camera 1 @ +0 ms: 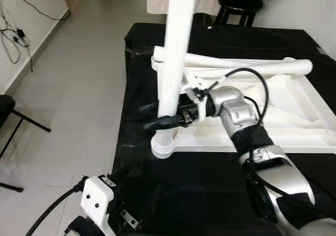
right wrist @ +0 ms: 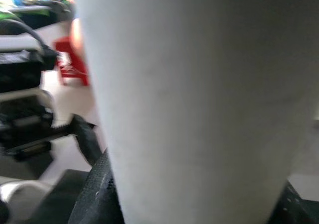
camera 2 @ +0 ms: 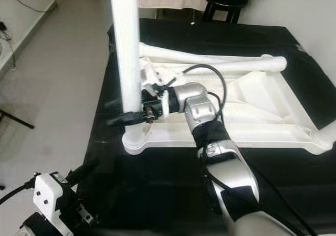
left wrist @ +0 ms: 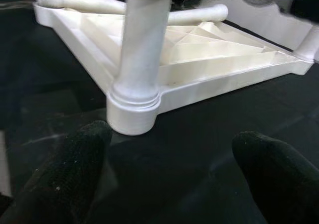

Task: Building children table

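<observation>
Left gripper: low before corner socket, jaws released, empty. Upright leg: seated in socket of upturned tabletop on black bench; probably light, stiff, slick plastic. Right gripper: jaws clenched low on leg, best hold.

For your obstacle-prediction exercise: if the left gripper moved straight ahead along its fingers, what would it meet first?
Probably the corner socket of the upturned white tabletop, where the upright leg sits. The left gripper is open, with black tablecloth between; depth is uncertain.
</observation>
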`<state>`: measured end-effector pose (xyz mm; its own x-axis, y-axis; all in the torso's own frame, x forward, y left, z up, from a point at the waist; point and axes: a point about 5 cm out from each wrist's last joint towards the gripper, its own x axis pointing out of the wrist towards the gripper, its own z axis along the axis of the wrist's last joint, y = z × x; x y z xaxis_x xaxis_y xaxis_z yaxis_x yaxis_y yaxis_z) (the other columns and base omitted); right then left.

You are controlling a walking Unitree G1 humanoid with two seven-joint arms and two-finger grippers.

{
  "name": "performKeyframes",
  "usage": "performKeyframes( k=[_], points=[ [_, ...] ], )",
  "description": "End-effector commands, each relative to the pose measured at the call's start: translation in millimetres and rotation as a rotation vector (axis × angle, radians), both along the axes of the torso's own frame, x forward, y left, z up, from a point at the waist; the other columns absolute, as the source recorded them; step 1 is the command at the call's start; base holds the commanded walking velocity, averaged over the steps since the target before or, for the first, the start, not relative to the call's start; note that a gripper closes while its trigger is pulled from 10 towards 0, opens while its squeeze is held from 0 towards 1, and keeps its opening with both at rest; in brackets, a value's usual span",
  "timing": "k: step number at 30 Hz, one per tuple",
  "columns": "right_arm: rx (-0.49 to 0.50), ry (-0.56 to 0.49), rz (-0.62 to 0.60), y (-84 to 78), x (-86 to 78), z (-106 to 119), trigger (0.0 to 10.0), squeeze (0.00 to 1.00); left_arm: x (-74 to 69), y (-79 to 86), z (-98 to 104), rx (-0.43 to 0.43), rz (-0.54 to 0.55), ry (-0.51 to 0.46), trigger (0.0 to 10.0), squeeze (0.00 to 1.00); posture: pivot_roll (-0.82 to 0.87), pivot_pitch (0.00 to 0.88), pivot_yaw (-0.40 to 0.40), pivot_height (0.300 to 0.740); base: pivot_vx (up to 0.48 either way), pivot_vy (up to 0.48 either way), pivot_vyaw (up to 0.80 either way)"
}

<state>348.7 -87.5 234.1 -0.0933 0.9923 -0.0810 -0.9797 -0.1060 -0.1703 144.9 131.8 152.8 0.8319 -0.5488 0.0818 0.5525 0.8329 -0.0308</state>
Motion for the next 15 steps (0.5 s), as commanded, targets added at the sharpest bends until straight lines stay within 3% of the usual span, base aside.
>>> performKeyframes(
  k=[1,2,3,4,5,6,7,12,15],
  points=[
    [-0.039,0.026,-0.146,-16.8,1.9,-14,0.0,0.0,-1.4,1.0,-3,0.011,-0.005,0.022,10.0,0.0,0.0,0.197,-0.127,0.74,0.0,0.0,0.0],
    [-0.003,0.076,-0.609,-2.8,-1.3,-44,0.0,0.0,-0.3,2.6,-4,0.012,-0.002,0.021,10.0,0.0,-0.01,0.182,-0.137,0.74,0.0,0.0,0.0],
    [-0.003,0.076,-0.609,-2.8,-1.3,-44,0.0,0.0,-0.3,2.6,-4,0.012,-0.002,0.021,10.0,0.0,-0.01,0.182,-0.137,0.74,0.0,0.0,0.0],
    [-0.102,0.242,-0.859,-2.1,-37.3,-86,0.0,0.0,3.0,5.4,-3,0.013,0.003,0.016,10.0,0.0,-0.03,0.185,-0.122,0.74,0.0,0.0,0.0],
    [-0.102,0.242,-0.859,-2.1,-37.3,-86,0.0,0.0,3.0,5.4,-3,0.013,0.003,0.016,10.0,0.0,-0.03,0.185,-0.122,0.74,0.0,0.0,0.0],
    [-0.148,0.272,-1.083,-14.6,-59.2,-101,0.0,0.0,5.2,6.6,-4,0.019,0.003,0.012,10.0,0.0,-0.04,0.188,-0.106,0.74,0.0,0.0,0.0],
    [-0.162,0.279,-1.226,-26.4,-68.2,-104,0.0,0.0,6.5,7.4,-6,0.023,0.003,0.011,10.0,0.0,-0.05,0.171,-0.106,0.74,0.0,0.0,0.0],
    [-0.099,0.223,-1.295,-32.6,-47.1,-86,0.0,0.0,12.8,9.3,-9,0.024,0.006,0.01,10.0,0.0,-0.05,0.135,-0.104,0.74,0.0,0.0,0.0],
    [-0.102,0.24,-1.263,-23.1,-54.1,-89,0.0,0.0,14.2,9.3,-9,0.021,0.008,0.006,10.0,0.0,-0.05,0.122,-0.11,0.74,0.0,0.0,0.0]
  ],
)
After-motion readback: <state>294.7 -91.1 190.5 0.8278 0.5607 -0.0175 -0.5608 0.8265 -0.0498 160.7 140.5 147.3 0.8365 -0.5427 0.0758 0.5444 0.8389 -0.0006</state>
